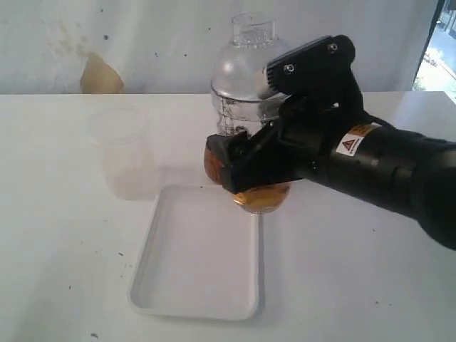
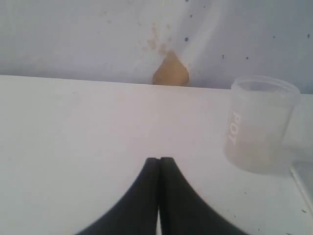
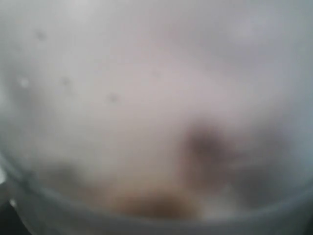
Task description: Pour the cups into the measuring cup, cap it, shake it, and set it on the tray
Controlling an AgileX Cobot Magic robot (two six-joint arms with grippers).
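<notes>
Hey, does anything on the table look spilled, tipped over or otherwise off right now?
Nothing stands out as spilled or tipped. The capped measuring cup is upright in the right gripper, amber liquid inside, at the tray's far right corner; the tray looks dry. The only blemish is a tan patch on the wall behind.

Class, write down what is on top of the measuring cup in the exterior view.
A clear domed lid caps the measuring cup. The right end effector grips the cup's middle, covering the wall there, so the fill level cannot be read.
</notes>
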